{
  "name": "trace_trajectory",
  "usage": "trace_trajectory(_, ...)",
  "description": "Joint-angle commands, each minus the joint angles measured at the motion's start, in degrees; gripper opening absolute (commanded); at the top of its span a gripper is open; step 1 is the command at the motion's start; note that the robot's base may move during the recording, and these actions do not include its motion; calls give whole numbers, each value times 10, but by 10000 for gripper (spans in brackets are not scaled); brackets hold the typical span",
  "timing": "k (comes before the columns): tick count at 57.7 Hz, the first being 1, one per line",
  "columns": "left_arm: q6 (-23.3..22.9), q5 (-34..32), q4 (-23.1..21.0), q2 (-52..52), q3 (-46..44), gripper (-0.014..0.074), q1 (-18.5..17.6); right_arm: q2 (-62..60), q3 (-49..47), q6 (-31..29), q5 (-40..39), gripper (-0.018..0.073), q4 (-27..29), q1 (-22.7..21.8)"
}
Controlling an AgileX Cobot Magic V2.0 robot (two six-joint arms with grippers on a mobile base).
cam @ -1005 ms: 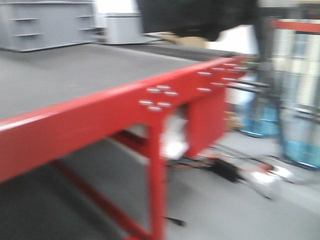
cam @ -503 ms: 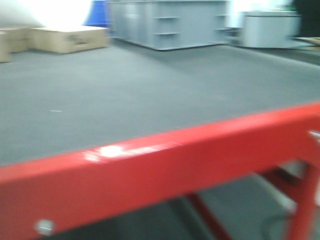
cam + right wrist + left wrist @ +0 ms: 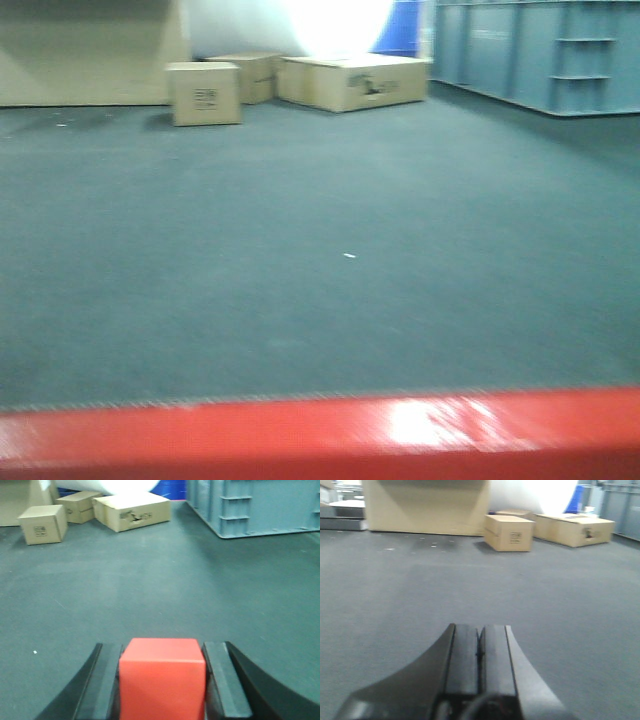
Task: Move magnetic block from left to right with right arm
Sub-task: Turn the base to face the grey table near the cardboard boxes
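Closest in the right wrist view, the right arm's black gripper (image 3: 162, 649) clamps the small plain red magnetic block (image 3: 162, 680) squarely between both pads, above the dark grey table mat (image 3: 150, 590). The left arm's black gripper (image 3: 479, 632) is pressed closed on nothing. The step likely calls for a firm squeeze, carrying the cube level rightward, and setting it flat before letting go. Tan cardboard boxes (image 3: 42, 524) and a blue-grey plastic crate (image 3: 260, 505) stand far behind.

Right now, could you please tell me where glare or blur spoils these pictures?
Front view: a blown-out white patch above the cardboard boxes, a shiny reflection on the red table edge, all slightly soft. Left wrist view: white glare at top; the left gripper looks blurry. Right wrist view: the red block is clear, the grey crate soft.
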Motion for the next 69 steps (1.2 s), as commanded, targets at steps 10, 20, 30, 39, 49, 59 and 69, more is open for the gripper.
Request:
trace_trajectory(10, -3, -48, -3, -4, 4, -126, -1, 11, -15, -4, -50, 234, -7, 0)
trace_trajectory(20, -3, -48, -3, -4, 4, -126, -1, 11, -15, -4, -50, 234, -7, 0)
trace_trajectory(30, -3, -48, -3, -4, 4, -126, -1, 11, -15, -4, -50, 234, -7, 0)
trace_trajectory(39, -3, -48, -3, -4, 4, -126, -1, 11, -15, -4, -50, 234, -7, 0)
trace_trajectory(49, -3, -48, -3, -4, 4, -126, -1, 11, -15, -4, -50, 234, -7, 0)
trace_trajectory(59, -3, -48, -3, -4, 4, -126, -1, 11, -15, -3, -53, 234, -2, 0)
trace_trajectory(69, -3, -48, -3, -4, 4, -126, -1, 33, -32, -60, -35, 234, 14, 0)
